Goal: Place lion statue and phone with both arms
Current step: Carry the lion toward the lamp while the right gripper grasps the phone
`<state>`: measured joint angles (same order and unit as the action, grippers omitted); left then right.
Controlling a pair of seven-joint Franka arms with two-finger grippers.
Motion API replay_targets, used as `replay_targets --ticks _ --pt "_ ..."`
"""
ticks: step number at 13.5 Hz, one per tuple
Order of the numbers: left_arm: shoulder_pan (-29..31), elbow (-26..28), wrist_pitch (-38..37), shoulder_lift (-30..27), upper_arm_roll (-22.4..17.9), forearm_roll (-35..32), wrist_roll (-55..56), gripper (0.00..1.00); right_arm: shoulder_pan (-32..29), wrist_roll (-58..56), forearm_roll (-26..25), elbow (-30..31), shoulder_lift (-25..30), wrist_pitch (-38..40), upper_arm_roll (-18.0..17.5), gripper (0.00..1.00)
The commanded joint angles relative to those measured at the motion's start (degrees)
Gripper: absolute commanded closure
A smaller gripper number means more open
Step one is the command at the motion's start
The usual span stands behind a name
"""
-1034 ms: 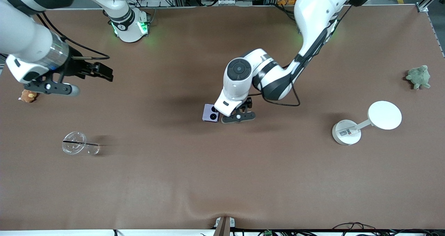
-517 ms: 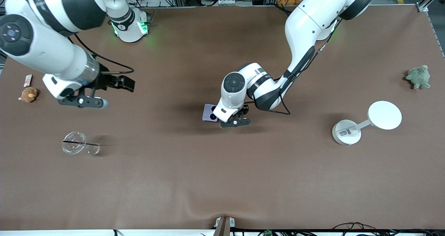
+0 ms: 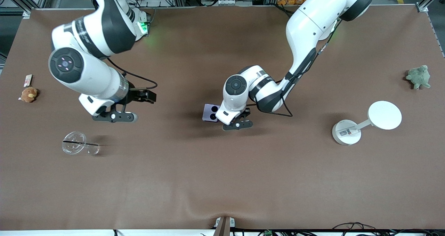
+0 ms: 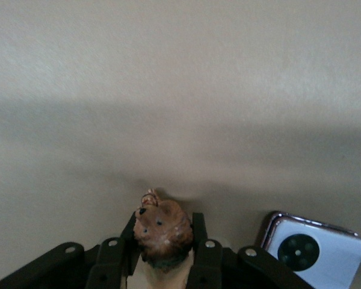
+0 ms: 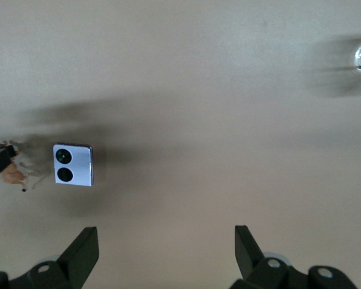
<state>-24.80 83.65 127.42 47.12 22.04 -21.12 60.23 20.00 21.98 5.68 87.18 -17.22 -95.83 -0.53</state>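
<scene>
Right arm has swung in from the right arm's end of the tabletop toward the middle since 1.0 s ago; left hand has come down, barely shifting sideways. Right hand [image 3: 147, 97] now hangs over bare tabletop [image 3: 222, 180] between the clear plastic cup [image 3: 79, 143] and the phone [image 3: 211, 112], fingers [image 5: 83, 250] spread wide, holding nothing. Phone shows well apart from it in the right wrist view [image 5: 73, 165].

Left hand [image 3: 240, 119] sits low at the middle of the tabletop, just beside the phone on the side toward the left arm's end. Its fingers [image 4: 200, 232] pinch the lion statue [image 4: 162, 230], head sticking out past the fingertips. Phone [image 4: 316, 251] lies flat, lenses up, just beside the statue; can't tell if they touch.

Elsewhere: small brown plush [image 3: 28, 94] at the right arm's end, green plush turtle [image 3: 419, 77] and white disc stand [image 3: 365, 123] toward the left arm's end.
</scene>
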Motion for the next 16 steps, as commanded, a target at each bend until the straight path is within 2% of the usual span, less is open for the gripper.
replay_targets --ticks 1,4,8,10,12,14,16 --pt "2.9 0.29 -5.76 -5.44 0.02 -1.29 -3.96 1.0 0.39 0.69 0.82 2.03 0.26 -1.82 0.27 0.0" --pt "7.37 1.16 -11.22 -10.54 0.54 -0.6 -11.16 1.0 1.09 0.78 0.91 2.21 -0.09 -3.05 0.27 0.0" --pt "17.82 7.56 -11.41 -16.79 3.52 0.38 -21.97 1.0 1.79 1.04 5.55 1.86 -2.54 -4.98 0.35 0.0" --pt "25.02 10.38 -11.06 -17.94 6.42 0.38 -27.07 1.0 4.42 1.13 8.28 1.33 -5.61 -8.74 0.36 0.0" --pt "31.97 12.14 -10.36 -17.85 9.5 0.29 -31.29 1.0 7.23 2.0 8.11 0.02 -8.86 -12.53 0.36 0.0" --pt "34.89 14.86 -8.0 -17.68 10.04 -0.33 -34.64 1.0 7.77 2.8 8.2 -2.18 -12.03 -12.81 0.36 0.0" --pt "37.62 17.59 -3.96 -16.98 10.04 -0.76 -36.31 1.0 9.69 2.89 8.11 -7.17 -18.34 -12.72 0.36 0.0"
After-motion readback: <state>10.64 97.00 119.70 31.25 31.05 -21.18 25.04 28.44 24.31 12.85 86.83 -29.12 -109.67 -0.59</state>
